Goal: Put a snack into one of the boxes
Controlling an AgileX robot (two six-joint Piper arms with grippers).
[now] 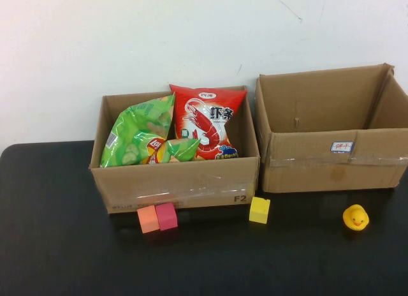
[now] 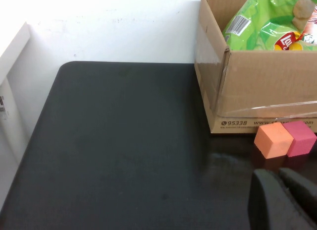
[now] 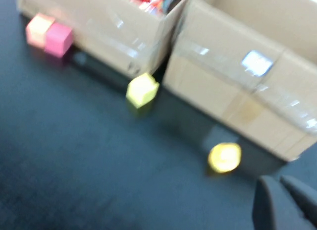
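Observation:
Two snack bags stand in the left cardboard box (image 1: 185,186): a green chips bag (image 1: 137,135) and a red shrimp-chips bag (image 1: 207,120). The green bag also shows in the left wrist view (image 2: 262,19). The right cardboard box (image 1: 319,165) is open and shows nothing inside. Neither arm shows in the high view. My left gripper (image 2: 280,178) is shut and empty, well above the table. My right gripper (image 3: 280,183) is shut and empty, high above the table.
An orange block (image 1: 147,218) and a pink block (image 1: 166,215) sit against the left box's front. A yellow block (image 1: 259,209) lies between the boxes. A yellow rubber duck (image 1: 356,217) sits before the right box. The black table (image 1: 64,245) ends at the white wall.

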